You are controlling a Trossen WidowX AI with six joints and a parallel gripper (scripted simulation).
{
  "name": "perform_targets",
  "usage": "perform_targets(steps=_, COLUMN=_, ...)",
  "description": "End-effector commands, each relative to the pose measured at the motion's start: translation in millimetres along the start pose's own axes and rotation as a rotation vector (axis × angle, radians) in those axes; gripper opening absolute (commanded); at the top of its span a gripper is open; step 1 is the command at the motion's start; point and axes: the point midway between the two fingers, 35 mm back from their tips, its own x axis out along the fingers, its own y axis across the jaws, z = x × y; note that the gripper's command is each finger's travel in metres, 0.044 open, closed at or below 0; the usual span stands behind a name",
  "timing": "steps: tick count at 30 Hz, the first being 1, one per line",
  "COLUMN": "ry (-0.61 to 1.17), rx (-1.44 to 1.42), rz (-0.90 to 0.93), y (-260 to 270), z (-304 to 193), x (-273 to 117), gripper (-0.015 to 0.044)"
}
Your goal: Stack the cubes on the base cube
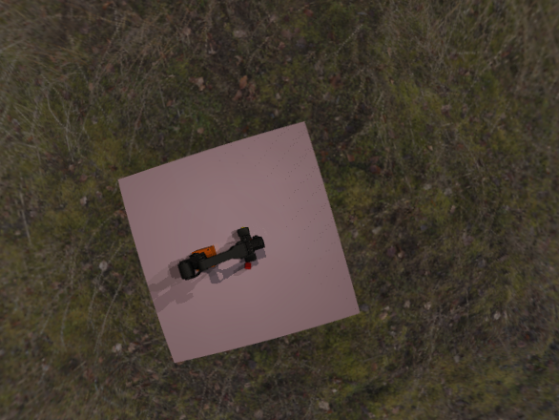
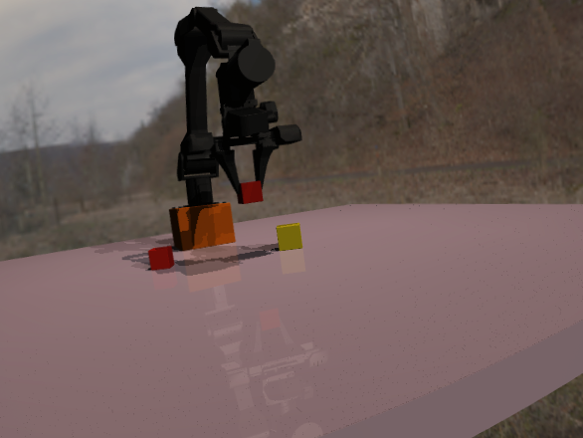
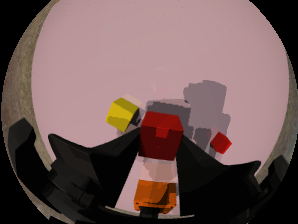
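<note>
My gripper (image 2: 250, 191) (image 3: 160, 135) is shut on a red cube (image 2: 253, 195) (image 3: 159, 148) and holds it well above the table, with a fingertip on each side. The other red cube (image 1: 247, 266) (image 2: 161, 259) (image 3: 221, 143) lies loose on the table, to the right in the wrist view. A yellow cube (image 2: 290, 237) (image 3: 122, 114) sits on the table, to the left in the wrist view, with nothing on top of it. In the top view the gripper hides nearly all of the yellow cube, and the held cube is hidden.
An orange box (image 1: 207, 250) (image 2: 219, 225) (image 3: 155, 190) stands on the pink table (image 1: 286, 167) (image 2: 398, 299) (image 3: 165, 40) close to the arm's base, larger than the cubes. The arm reaches out from beside it. The table's edges drop off to grass.
</note>
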Motion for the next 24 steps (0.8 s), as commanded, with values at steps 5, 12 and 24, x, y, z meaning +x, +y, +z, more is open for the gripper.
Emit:
perform_targets(steps=5, ry=0.000, rx=0.232, rz=-0.002, y=10, z=-2, x=4, gripper=0.0105)
perform_targets(steps=12, ry=0.000, rx=0.445, rz=-0.001, y=19, z=-4, x=8, gripper=0.0105)
perform_targets(steps=24, ry=0.001, rx=0.810, rz=0.000, y=35, z=-9, x=14, gripper=0.0105)
